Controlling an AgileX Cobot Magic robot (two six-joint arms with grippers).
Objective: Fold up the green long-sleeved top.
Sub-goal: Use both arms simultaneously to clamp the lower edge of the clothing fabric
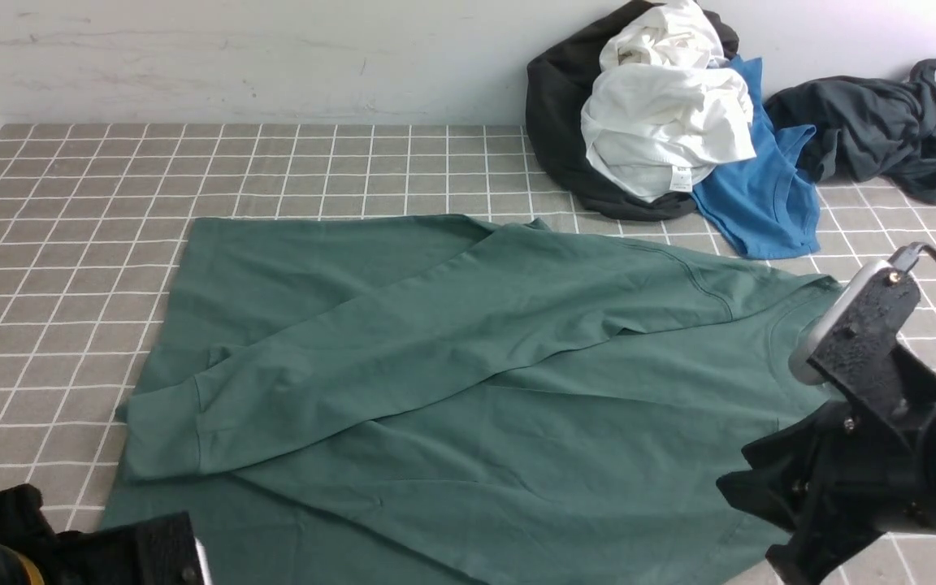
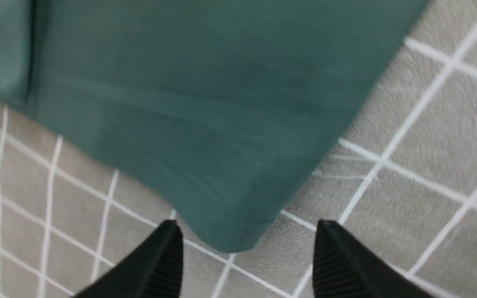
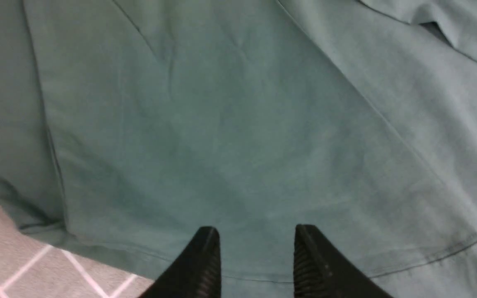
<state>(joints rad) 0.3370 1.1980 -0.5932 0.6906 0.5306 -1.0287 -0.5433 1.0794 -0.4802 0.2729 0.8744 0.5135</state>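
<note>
Starting at the near left: jaws of the left gripper [image 2: 246,227] parted and empty, poised just short of the hem corner [image 2: 230,223] of the green long-sleeved top [image 1: 452,349], over bare checked tablecloth [image 1: 70,244]. Spread flat across the middle of that cloth, hem toward the left and collar toward the right, with one sleeve [image 1: 403,349] laid diagonally over the body and its cuff [image 1: 163,431] near the left edge. Probably lining up a pinch on both near corners for a lengthwise fold. Best handled by slipping one finger under the corner, biting well inside the stitched hem, then lifting level and in step with the other arm to keep the crease straight and the crossed sleeve from sliding off. Farther right, right gripper [image 3: 257,231] likewise parted, clasping nothing, hanging over the near edge of the fabric at the collar end. Heaped by the wall at the far right: black garment [image 1: 557,122], white garment [image 1: 663,122], blue shirt [image 1: 760,195] and dark grey garment [image 1: 874,122]. Only the blue shirt close to the green shoulder, so worth stopping the carried edge short of it.
</note>
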